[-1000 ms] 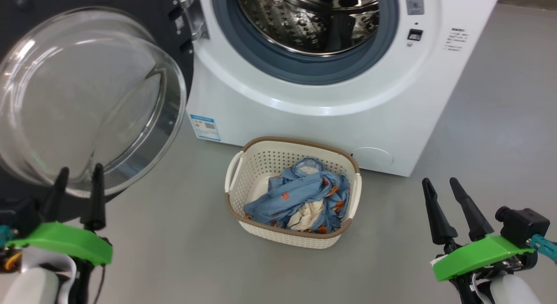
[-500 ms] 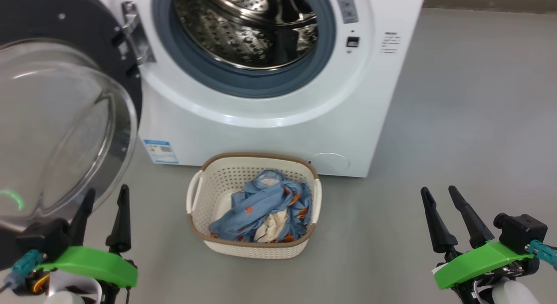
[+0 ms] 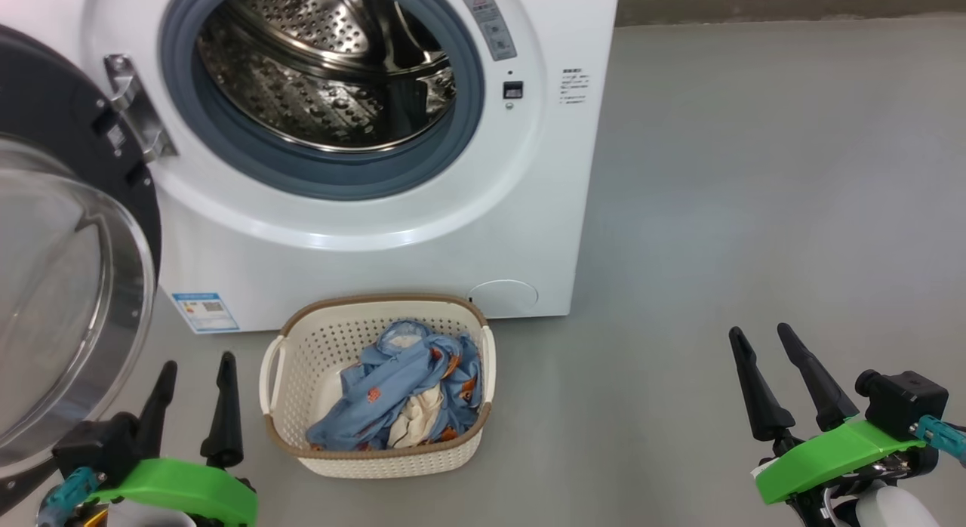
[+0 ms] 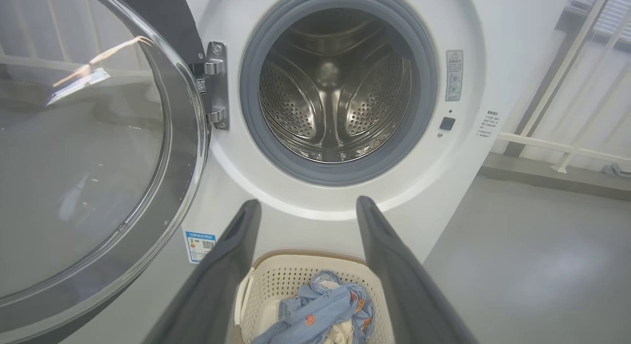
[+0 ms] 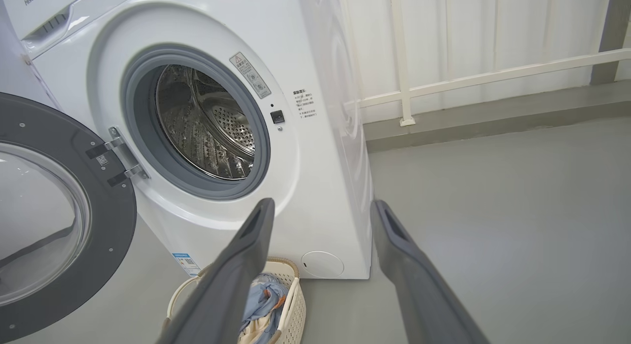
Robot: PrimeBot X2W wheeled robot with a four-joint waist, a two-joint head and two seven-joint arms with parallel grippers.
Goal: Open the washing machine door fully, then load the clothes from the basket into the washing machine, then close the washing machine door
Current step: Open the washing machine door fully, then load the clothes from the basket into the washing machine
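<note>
The washing machine door (image 3: 68, 285) hangs swung wide on its hinge. Its glass bowl bulges close by the left hand (image 3: 196, 361), on that hand's outer side, leaving little room there. The left hand is low over the floor (image 3: 717, 210), its two dark fingers spread wide and empty. The basket (image 3: 392, 463) sits on the floor just to that hand's inner side, tight against the foot of the washing machine (image 3: 377, 240). The clothes (image 3: 392, 391) lie heaped inside it, blue cloth over a cream piece, below the brown rim. Ahead of the left hand and higher up, the mouth of the drum (image 3: 317, 66) gapes open, with nothing between it and the basket.

The right hand (image 3: 759, 331) is well apart from the basket, off past the machine's corner, fingers spread wide and holding nothing. Bare grey floor stretches ahead of it and to its outer side.
</note>
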